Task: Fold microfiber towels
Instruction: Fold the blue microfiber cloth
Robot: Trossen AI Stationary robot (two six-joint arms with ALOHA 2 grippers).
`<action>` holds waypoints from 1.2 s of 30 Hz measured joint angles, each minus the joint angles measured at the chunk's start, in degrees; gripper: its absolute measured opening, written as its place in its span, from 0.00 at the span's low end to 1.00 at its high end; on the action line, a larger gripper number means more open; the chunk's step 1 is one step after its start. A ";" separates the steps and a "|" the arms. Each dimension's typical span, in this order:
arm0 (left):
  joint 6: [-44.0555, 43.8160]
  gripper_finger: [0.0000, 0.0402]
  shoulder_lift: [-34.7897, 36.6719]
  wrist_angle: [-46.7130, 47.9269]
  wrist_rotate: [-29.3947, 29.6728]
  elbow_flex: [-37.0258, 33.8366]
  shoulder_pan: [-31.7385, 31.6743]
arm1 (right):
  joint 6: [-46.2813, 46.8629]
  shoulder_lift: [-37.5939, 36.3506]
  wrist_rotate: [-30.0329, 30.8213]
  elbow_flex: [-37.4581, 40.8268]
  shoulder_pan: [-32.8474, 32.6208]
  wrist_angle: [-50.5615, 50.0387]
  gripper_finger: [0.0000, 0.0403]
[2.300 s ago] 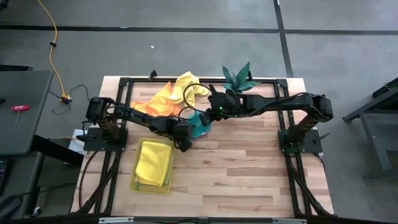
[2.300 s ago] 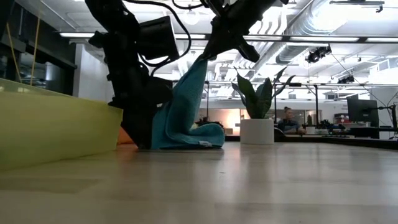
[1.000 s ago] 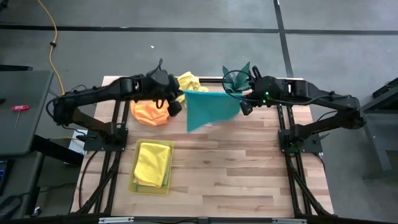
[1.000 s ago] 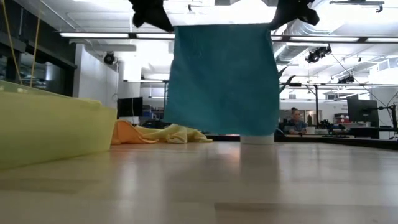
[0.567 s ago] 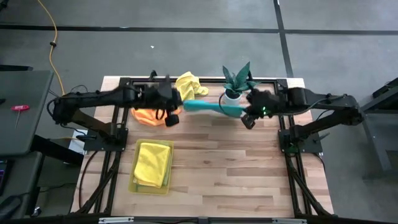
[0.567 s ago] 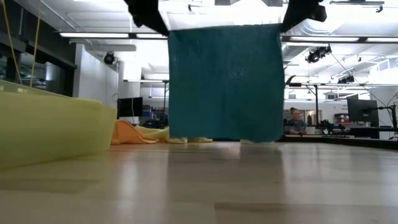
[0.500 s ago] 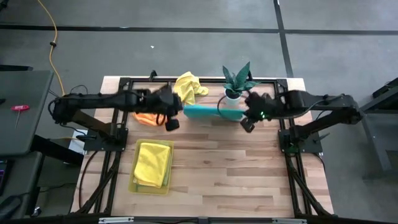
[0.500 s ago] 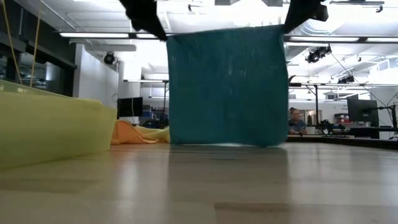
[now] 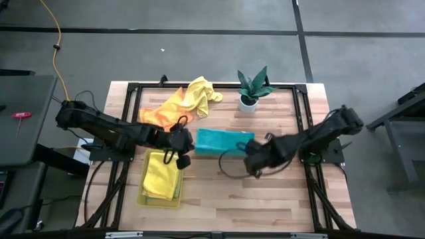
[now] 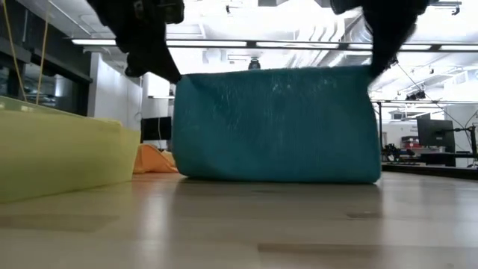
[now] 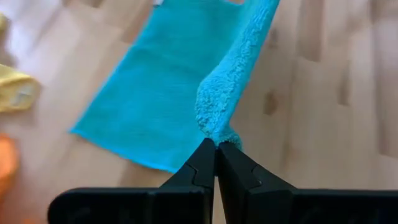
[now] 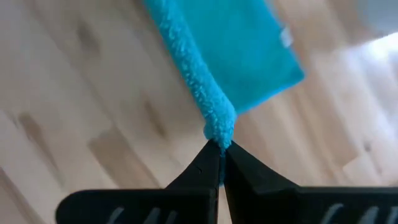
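the teal towel (image 9: 222, 141) lies partly on the wooden worktop (image 9: 265, 192) at mid-table, its near edge lifted. the left gripper (image 11: 216, 147) is clamped on one corner, the right gripper (image 12: 221, 148) on the other. an orange towel (image 9: 159, 113) and a yellow towel (image 9: 199, 93) lie behind; another yellow one sits in the tray (image 9: 143, 196).

The wooden table (image 9: 265, 192) carries a teal towel (image 9: 222, 141), loose yellow (image 9: 201, 91) and orange towels (image 9: 159, 114), a tray (image 9: 161, 197), and a plant (image 9: 253, 86).

The towel (image 9: 222, 141) hangs between my left gripper (image 9: 184, 147) and right gripper (image 9: 250, 156), its lower edge on the table (image 9: 265, 192); tray (image 9: 161, 197) to its left.
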State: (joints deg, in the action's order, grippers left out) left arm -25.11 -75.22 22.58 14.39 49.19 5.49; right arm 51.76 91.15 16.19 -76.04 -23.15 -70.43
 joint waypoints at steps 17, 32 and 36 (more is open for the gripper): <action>-16.44 0.00 -8.85 -12.82 -3.41 -4.90 8.65 | 12.53 9.43 -4.73 -0.01 -9.99 4.48 0.00; -16.30 0.00 -9.07 -11.63 -3.38 -4.92 0.99 | 16.33 2.75 3.18 -0.01 6.06 0.72 0.00; -16.26 0.00 -9.07 -11.38 -2.68 -4.92 -0.66 | 13.44 3.09 2.76 -0.01 10.19 1.13 0.00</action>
State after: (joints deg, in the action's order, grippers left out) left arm -41.36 -84.29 11.20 11.71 44.27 4.83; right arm 65.20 94.24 18.95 -76.05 -12.96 -69.30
